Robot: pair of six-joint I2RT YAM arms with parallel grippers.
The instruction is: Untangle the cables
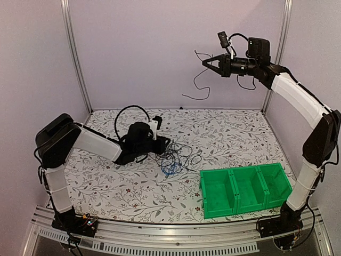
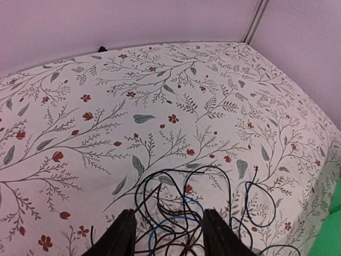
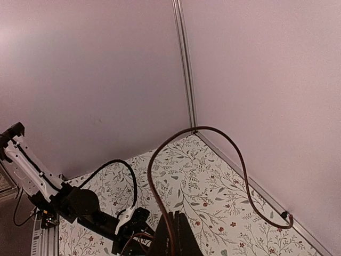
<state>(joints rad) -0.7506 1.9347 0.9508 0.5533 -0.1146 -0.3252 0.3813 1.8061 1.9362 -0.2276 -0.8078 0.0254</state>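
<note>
A tangle of thin black cables (image 1: 180, 156) with one bright blue cable (image 1: 170, 169) lies mid-table. My left gripper (image 1: 165, 144) sits low at the tangle's left edge. In the left wrist view the left gripper (image 2: 170, 234) is open. The black loops (image 2: 160, 184) and the blue cable (image 2: 172, 218) lie between its fingers (image 2: 123, 237), untouched. My right gripper (image 1: 205, 63) is raised high near the back wall, shut on one thin cable (image 1: 198, 80) that hangs free. In the right wrist view that cable (image 3: 213, 129) arches up from the shut right gripper (image 3: 178, 226).
A green bin (image 1: 245, 189) with three compartments stands at the front right, and its corner (image 2: 333, 234) shows in the left wrist view. The floral tabletop (image 1: 229, 133) is walled at the back and sides. The left arm (image 3: 80, 205) shows below the right wrist.
</note>
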